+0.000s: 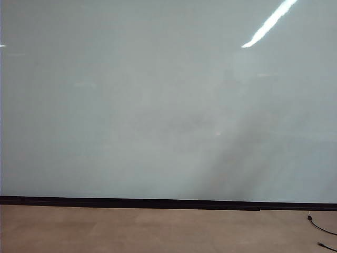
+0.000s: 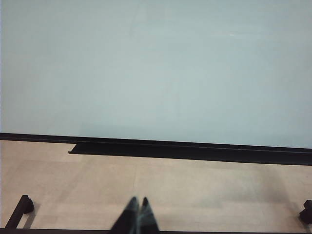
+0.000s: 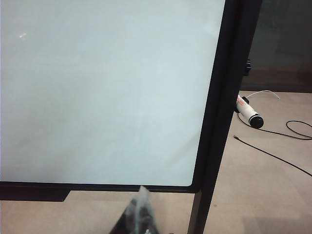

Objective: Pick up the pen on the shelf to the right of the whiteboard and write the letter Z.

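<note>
Exterior view gives me almost nothing but the whiteboard (image 1: 158,105), a glossy pale grey-blue panel with a bright streak of reflected light near its upper right and a black strip along its bottom edge. Below it lies tan floor (image 1: 131,232), with thin black cables (image 1: 322,229) in the far right corner. I see no marker line anywhere on the board, and neither arm shows in this view.

From the left wrist camera I see the left gripper (image 2: 138,202) low in front of the board, its jaws clenched together with no gap and nothing between them. It sits above the floor, well apart from the board's black lower rail (image 2: 195,150).

From the right wrist camera I see the right gripper (image 3: 140,195) near the board's lower right corner, in front of the black frame (image 3: 219,112). Its tips are blurred, but the jaws are clenched shut and I see nothing held in them.

The pen (image 3: 248,112) is just beyond the frame's right-hand edge: a slim white marker with a dark end and an orange label, lying tilted. I cannot make out what it rests on. It is well apart from both grippers. More cables trail over the floor beside it.
</note>
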`<control>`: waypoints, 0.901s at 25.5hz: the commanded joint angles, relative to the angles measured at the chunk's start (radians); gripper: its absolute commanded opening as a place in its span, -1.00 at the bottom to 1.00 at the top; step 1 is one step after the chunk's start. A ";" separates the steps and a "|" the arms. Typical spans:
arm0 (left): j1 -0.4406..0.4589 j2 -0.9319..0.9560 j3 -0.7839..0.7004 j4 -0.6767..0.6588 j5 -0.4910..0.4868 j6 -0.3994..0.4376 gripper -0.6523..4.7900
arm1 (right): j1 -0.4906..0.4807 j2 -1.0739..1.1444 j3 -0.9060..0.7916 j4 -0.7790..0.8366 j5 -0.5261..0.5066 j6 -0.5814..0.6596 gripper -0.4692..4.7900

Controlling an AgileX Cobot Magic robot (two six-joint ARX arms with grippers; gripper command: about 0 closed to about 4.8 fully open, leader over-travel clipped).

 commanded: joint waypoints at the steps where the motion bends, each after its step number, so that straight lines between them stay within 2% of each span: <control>1: 0.000 0.000 0.002 0.011 0.000 0.005 -0.78 | 0.000 0.000 0.003 0.016 0.001 -0.002 -0.86; 17: 0.000 0.000 0.002 0.011 0.000 0.005 -0.78 | 0.000 0.000 0.003 0.026 0.016 -0.002 -0.86; 19: 0.000 0.000 0.002 0.011 0.000 0.005 -0.78 | -0.001 0.000 0.003 0.019 0.088 -0.011 -0.86; 21: 0.000 0.000 0.002 0.011 0.000 0.005 -0.78 | -0.001 0.000 0.003 -0.002 0.282 -0.026 -0.86; 23: 0.000 0.000 0.002 0.011 0.000 0.005 -0.78 | -0.001 0.000 0.003 -0.012 0.416 -0.026 -0.86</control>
